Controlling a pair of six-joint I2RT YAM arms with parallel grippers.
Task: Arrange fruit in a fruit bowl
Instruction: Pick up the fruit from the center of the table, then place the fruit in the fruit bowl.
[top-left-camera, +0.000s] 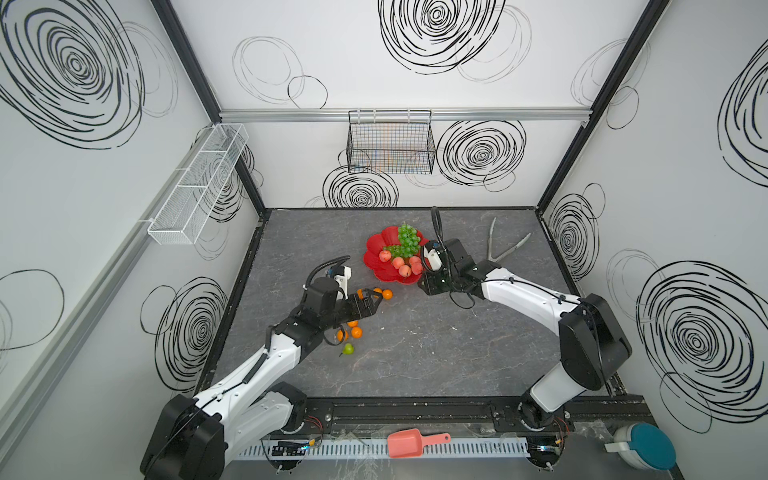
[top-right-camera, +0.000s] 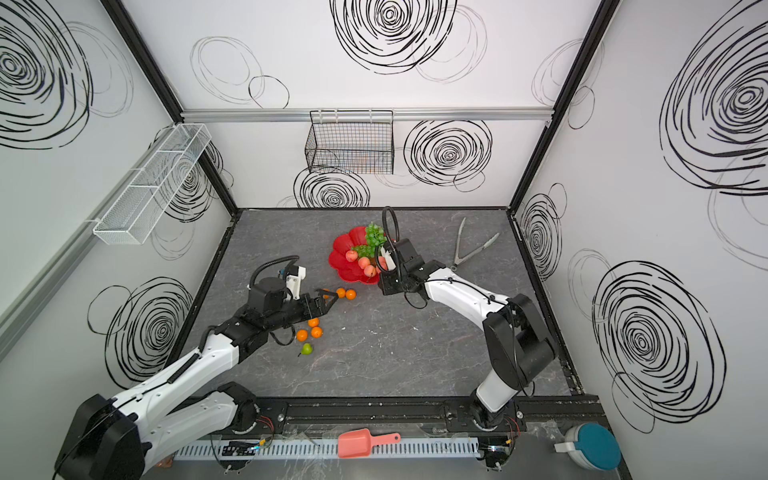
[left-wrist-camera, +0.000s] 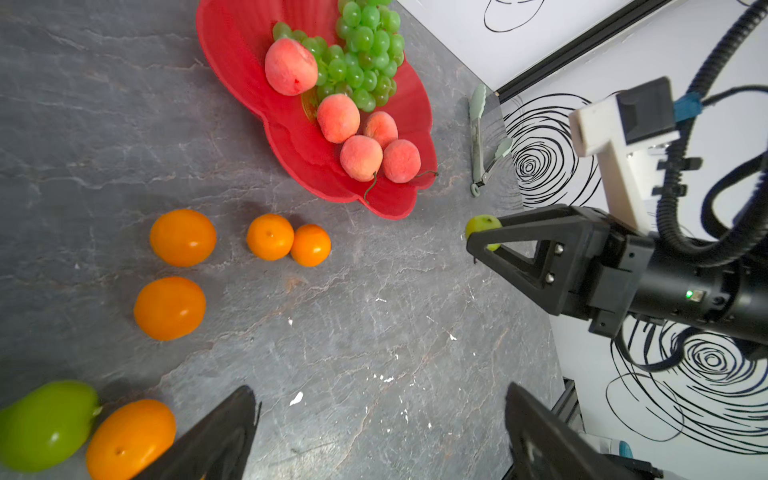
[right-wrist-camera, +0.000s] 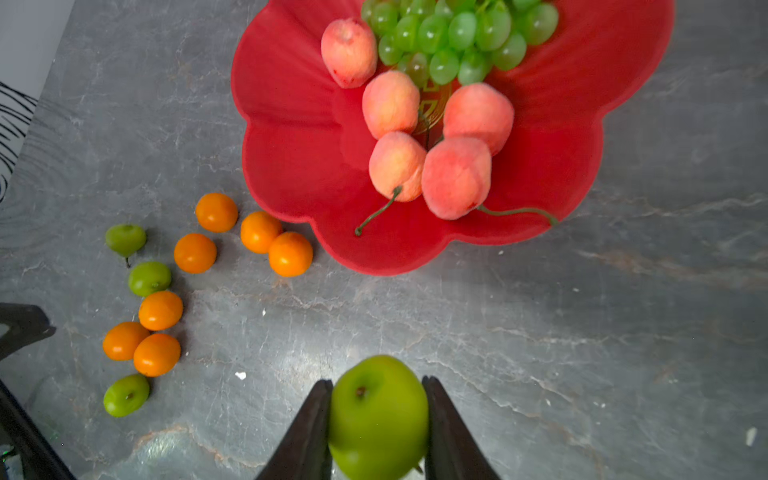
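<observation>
A red fruit bowl (right-wrist-camera: 291, 124) holds five peaches (right-wrist-camera: 456, 178) and one bunch of grapes (right-wrist-camera: 444, 37). Seven tangerines (right-wrist-camera: 195, 252) and three pears (right-wrist-camera: 149, 278) lie loose on the table (right-wrist-camera: 582, 332), seemingly all of them, though the view's edge crops that side. The right gripper (right-wrist-camera: 377, 381), just short of the bowl, is half closed on a fourth pear (right-wrist-camera: 378, 428). The left gripper (left-wrist-camera: 380, 388) gapes wide and empty beside the tangerines.

Bowl (right-wrist-camera: 291, 104) glossy red; grapes (right-wrist-camera: 457, 33) translucent green; peaches (right-wrist-camera: 455, 178) pink-red; tangerines (right-wrist-camera: 195, 253) orange; pears (right-wrist-camera: 378, 415) green; tabletop (right-wrist-camera: 540, 332) grey, veined; walls (top-left-camera: 415, 91) white, black scribbled spirals.
</observation>
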